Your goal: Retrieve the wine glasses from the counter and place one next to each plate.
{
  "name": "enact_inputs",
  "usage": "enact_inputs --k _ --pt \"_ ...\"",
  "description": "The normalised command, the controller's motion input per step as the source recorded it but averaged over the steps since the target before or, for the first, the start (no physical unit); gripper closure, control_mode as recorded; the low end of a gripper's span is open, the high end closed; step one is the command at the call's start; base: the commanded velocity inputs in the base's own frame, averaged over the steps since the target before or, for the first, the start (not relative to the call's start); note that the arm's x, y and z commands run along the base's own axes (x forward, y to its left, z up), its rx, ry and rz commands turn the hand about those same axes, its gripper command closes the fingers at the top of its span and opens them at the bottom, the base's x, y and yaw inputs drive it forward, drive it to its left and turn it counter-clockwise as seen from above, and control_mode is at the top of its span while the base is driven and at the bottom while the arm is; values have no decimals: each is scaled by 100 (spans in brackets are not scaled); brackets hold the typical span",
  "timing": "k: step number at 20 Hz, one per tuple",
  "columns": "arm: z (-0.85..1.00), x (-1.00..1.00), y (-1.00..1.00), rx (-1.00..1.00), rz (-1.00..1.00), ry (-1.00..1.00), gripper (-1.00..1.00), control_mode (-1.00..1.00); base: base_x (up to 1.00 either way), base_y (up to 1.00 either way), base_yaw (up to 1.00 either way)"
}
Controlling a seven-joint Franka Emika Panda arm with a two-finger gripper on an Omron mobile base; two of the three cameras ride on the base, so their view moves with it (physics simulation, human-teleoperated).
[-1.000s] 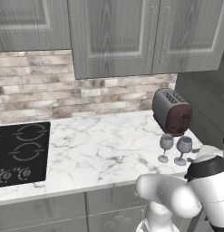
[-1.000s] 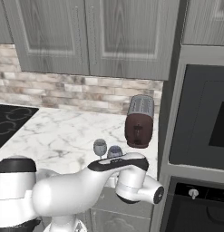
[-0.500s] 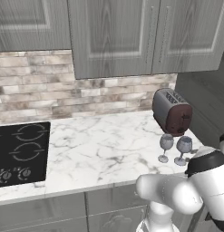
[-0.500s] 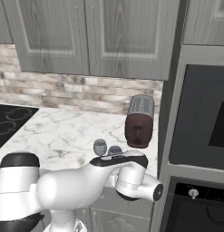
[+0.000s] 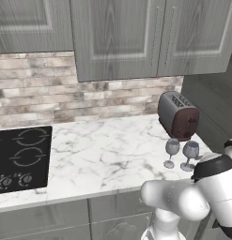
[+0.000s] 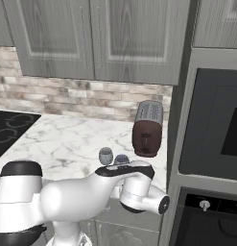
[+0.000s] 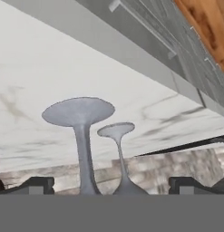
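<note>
Two wine glasses are being seen upright on the counter (image 5: pixel 103 150), each with its long axis running vertically, foot on the marble and bowl at the top. In the left base view the left wine glass (image 5: pixel 171 152) and the right wine glass (image 5: pixel 189 155) are standing just beside each other, apart, near the front edge of the counter and close in front of the toaster (image 5: pixel 178 115). In the right base view their stems and feet are being covered by the white arm, which is passing in front of them.

In the hand view the picture is being rolled over, so the glasses are appearing with their round feet toward the top and their stems running down to the bottom edge; the nearer, larger one is lying left of centre, the farther one just to its right. The gripper (image 7: pixel 111 186) is being held wide open, one dark fingertip (image 7: pixel 36 185) at each side of the two stems, with nothing touched or clasped.

The black cooktop (image 5: pixel 21 157) is being seen well apart, at the left end of the counter, below the brick backsplash (image 5: pixel 65 96) and the grey wall cabinets (image 5: pixel 117 37).
</note>
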Motion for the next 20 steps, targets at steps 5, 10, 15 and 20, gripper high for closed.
enact_inputs --k 5,10,15,20 --pt "-7 25 3 0 -2 0 -100 -100 0 0 0" --pt "-10 20 3 0 -2 0 -100 -100 0 0 0" --pt "-23 23 8 0 -2 6 -100 -100 0 0 0" --pt "-16 29 1 0 -2 5 -100 -100 0 0 0"
